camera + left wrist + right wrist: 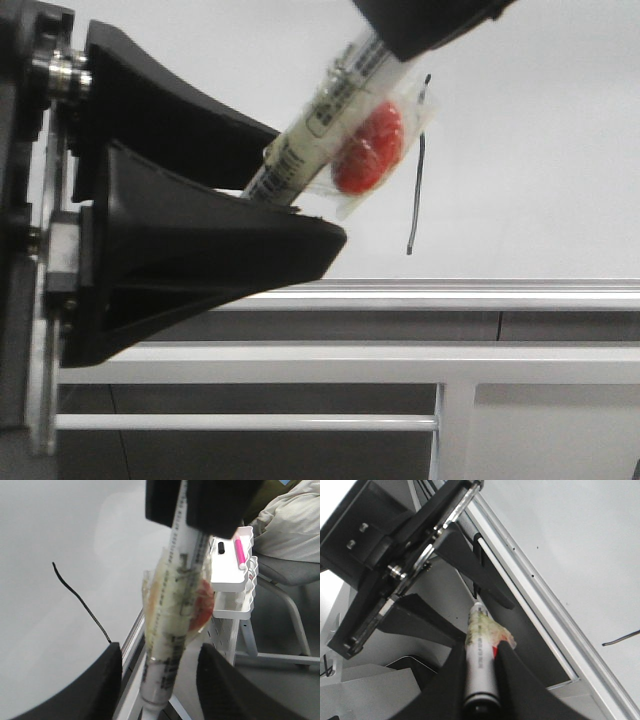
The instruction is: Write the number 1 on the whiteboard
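Observation:
The whiteboard stands ahead with a silver rail along its lower edge. The number 1 is a thin, wavy black stroke on it, also seen in the left wrist view and the right wrist view. My right gripper is shut on a white marker pen with a taped red patch. It holds the pen off the board. My left gripper is open, and the pen's lower end sits between its spread fingers without touching them.
A white metal frame with bars runs below the board. A white pegboard cart holding a pink marker stands beside a grey chair with a pale cushion.

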Action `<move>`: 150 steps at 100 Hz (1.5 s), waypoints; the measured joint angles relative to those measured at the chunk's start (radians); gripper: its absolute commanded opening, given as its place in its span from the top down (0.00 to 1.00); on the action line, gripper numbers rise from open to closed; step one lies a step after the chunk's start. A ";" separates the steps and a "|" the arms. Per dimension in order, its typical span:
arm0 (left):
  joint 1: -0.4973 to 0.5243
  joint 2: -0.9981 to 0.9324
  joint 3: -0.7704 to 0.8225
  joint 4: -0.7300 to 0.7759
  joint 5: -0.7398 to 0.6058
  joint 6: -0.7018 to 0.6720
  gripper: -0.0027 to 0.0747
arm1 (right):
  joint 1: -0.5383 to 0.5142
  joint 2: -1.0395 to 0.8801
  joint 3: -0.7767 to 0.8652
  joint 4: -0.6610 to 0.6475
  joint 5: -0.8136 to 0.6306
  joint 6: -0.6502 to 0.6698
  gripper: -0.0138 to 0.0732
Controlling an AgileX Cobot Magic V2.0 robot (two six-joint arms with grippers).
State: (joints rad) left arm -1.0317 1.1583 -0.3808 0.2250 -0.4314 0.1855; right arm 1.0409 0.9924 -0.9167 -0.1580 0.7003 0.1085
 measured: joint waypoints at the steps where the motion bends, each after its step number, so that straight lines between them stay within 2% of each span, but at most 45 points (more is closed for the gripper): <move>1: 0.000 0.000 0.000 0.000 0.000 0.000 0.56 | 0.000 0.000 0.000 0.000 0.000 0.000 0.89; 32: 0.000 0.000 0.000 0.000 0.000 0.000 0.57 | 0.000 0.000 0.000 -0.007 -0.001 0.000 0.89; 39: 0.000 0.000 0.000 0.000 0.000 0.000 0.68 | 0.000 0.000 0.000 -0.007 -0.001 0.000 0.89; 49: 0.000 0.000 0.000 0.000 0.000 0.000 0.99 | 0.000 0.000 0.000 -0.007 -0.001 0.000 0.89; 67: 0.000 0.000 0.000 0.010 0.004 0.014 0.99 | 0.000 0.000 -0.002 -0.007 -0.001 0.000 0.89; 78: -0.003 0.000 0.000 -0.037 0.002 0.024 0.99 | 0.000 0.000 -0.002 -0.016 -0.005 0.000 0.88; 88: -0.009 0.000 0.000 -0.115 -0.017 0.039 0.99 | 0.000 -0.005 -0.003 -0.033 -0.027 0.000 0.78; 103: -0.012 0.000 -0.002 -0.252 -0.064 0.026 0.99 | 0.000 -0.056 -0.031 -0.094 -0.015 0.000 0.46; 111: -0.006 0.000 -0.002 -0.331 -0.064 0.014 0.99 | 0.000 -0.097 -0.057 -0.123 0.021 0.007 0.41; 123: -0.006 0.000 -0.002 -0.377 -0.064 0.008 0.99 | 0.000 -0.159 -0.079 -0.175 0.077 0.007 0.45; 130: -0.006 0.000 -0.002 -0.405 -0.064 0.007 0.99 | 0.000 -0.194 -0.079 -0.190 0.114 0.007 0.53; 147: -0.041 0.000 0.054 -0.525 -0.184 0.004 0.99 | 0.000 -0.270 -0.079 -0.214 0.203 0.057 0.93; 150: -0.057 0.000 0.078 -0.570 -0.218 0.003 0.99 | 0.000 -0.284 -0.079 -0.221 0.219 0.066 0.91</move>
State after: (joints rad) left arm -1.0887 1.1583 -0.3030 -0.3446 -0.6493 0.1889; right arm 1.0409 0.7088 -0.9957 -0.3792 0.9195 0.1746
